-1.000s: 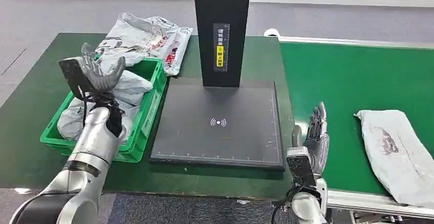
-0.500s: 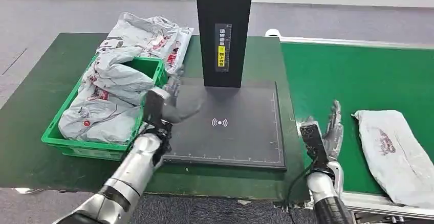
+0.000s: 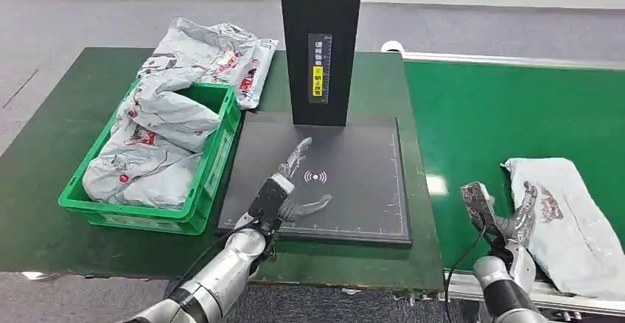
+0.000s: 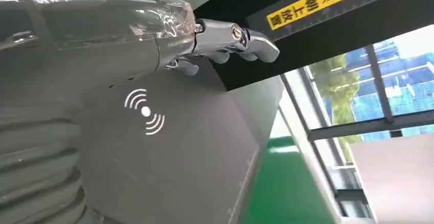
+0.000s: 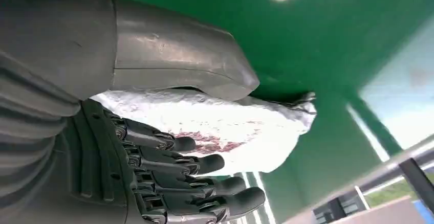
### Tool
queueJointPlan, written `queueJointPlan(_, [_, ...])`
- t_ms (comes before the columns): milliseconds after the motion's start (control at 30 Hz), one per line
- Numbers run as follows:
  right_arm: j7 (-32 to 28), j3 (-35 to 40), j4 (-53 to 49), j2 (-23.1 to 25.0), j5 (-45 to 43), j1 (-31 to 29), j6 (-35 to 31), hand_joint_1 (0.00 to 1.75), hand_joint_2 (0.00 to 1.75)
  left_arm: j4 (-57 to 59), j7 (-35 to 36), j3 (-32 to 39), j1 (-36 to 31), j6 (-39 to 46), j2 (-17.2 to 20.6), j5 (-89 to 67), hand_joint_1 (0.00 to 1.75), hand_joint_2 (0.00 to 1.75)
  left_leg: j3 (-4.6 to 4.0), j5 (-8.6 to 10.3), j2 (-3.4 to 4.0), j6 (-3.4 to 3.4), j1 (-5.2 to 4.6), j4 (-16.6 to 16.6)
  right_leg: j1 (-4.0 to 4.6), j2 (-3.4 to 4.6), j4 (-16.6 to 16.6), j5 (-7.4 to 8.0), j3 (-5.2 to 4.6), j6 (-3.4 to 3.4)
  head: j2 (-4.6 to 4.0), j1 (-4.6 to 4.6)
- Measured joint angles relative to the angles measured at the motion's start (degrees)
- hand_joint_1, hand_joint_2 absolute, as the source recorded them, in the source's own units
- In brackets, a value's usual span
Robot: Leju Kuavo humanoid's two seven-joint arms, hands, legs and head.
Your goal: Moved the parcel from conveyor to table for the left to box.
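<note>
Parcel (image 3: 571, 220): grey poly mailer with a red print, lying flat on the green conveyor (image 3: 486, 116), at its near right part.
Handling: judged light and soft; the film is creased and slack, so it will sag and fold when lifted. The surface looks smooth and likely slippery.
Hold point: judged best at the near left edge, where the fingers can gather a fold of film rather than press on the flat face.
Right hand (image 3: 516, 216): released, fingers spread, holding nothing; at the parcel's left edge, thumb above it in the right wrist view. Contact cannot be confirmed.
Left hand (image 3: 295, 183): released, fingers extended, over the black scan pad (image 3: 368, 212); grasps nothing.
Tabletop (image 3: 66, 116): green, carrying the pad, a black post (image 3: 320, 43) and a green crate (image 3: 210, 168).
Crate: filled with similar mailers; more lie heaped behind it.
Room: grey floor beyond; windows in the left wrist view.
</note>
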Motion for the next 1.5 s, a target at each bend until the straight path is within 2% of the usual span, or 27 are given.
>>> queueJointPlan(300, [0.6, -0.4, 2.9, -0.4, 0.6, -0.8, -0.1, 0.00, 1.75, 1.6, 0.0, -0.2, 0.0, 0.0, -0.2, 0.0, 0.00, 1.75, -0.02, 0.00, 0.00, 0.00, -0.01, 0.0, -0.02, -0.01, 0.0, 0.00, 0.00, 0.00, 0.00, 0.02])
queueJointPlan(433, [12.3, -0.4, 4.8, -1.4, 10.1, -1.6, 0.8, 0.00, 1.75, 3.3, 2.3, -0.2, -0.3, 0.2, -0.2, 1.2, 0.00, 1.75, -0.03, 0.00, -0.02, 0.01, -0.01, 0.0, -0.02, -0.03, 0.0, 0.00, 0.01, 0.01, 0.00, 0.02])
queueJointPlan(533, [25.5, 0.4, 7.1, -2.6, 20.1, -3.0, 7.0, 0.00, 1.75, 5.4, 3.7, 0.4, -0.9, 0.8, 0.0, 2.6, 0.00, 1.75, -0.03, 0.00, -0.01, 0.01, -0.01, 0.0, -0.01, -0.01, 0.0, 0.00, 0.01, 0.01, 0.00, 0.02])
queueJointPlan(600, [31.2, 1.3, 8.3, -3.2, 24.1, -3.6, 11.1, 0.02, 1.75, 6.4, 4.0, 0.8, -1.5, 0.8, 0.2, 3.0, 0.00, 1.75, -0.03, 0.01, -0.01, 0.01, -0.01, 0.0, -0.01, -0.02, 0.0, 0.00, 0.02, 0.01, 0.00, 0.02])
queueJointPlan(633, [33.3, 1.7, 8.8, -3.3, 25.9, -3.8, 13.4, 1.75, 1.75, 6.8, 4.0, 1.0, -1.6, 0.8, 0.4, 3.1, 0.00, 1.75, -0.02, 0.01, -0.01, 0.00, -0.01, 0.0, -0.01, -0.02, 0.0, 0.00, 0.01, 0.01, 0.00, 0.00])
queueJointPlan(733, [38.4, 3.1, 10.0, -3.6, 29.6, -4.5, 20.3, 1.75, 1.75, 7.5, 4.0, 1.8, -1.6, 1.1, 0.5, 3.0, 0.00, 1.75, -0.03, 0.01, -0.02, 0.00, 0.00, 0.0, -0.01, -0.03, 0.0, 0.00, 0.01, 0.01, 0.00, 0.00])
queueJointPlan(933, [41.3, 4.3, 10.9, -3.8, 33.2, -6.8, 30.9, 1.75, 1.75, 7.8, 4.3, 3.0, -1.5, 1.3, 1.1, 3.0, 0.00, 1.75, -0.02, 0.01, -0.04, 0.00, 0.00, 0.0, 0.00, -0.05, 0.0, -0.01, 0.04, 0.02, 0.00, 0.00])
queueJointPlan(1067, [41.2, 4.3, 11.1, -4.1, 33.9, -7.6, 33.0, 1.75, 1.75, 7.6, 4.9, 3.7, -1.0, 1.4, 1.5, 2.6, 0.00, 1.75, 0.01, 0.01, -0.02, 0.00, 0.00, 0.0, 0.00, -0.04, 0.0, -0.01, 0.07, 0.02, 0.00, 0.02])
queueJointPlan(1500, [40.9, 4.3, 11.1, -4.4, 34.2, -7.7, 33.0, 1.75, 1.75, 6.7, 5.7, 4.7, 0.0, 1.3, 1.8, 2.1, 0.00, 1.75, 0.04, 0.02, -0.02, -0.01, 0.05, 0.0, 0.07, -0.04, 0.0, -0.01, 0.08, 0.02, 0.00, 0.00])
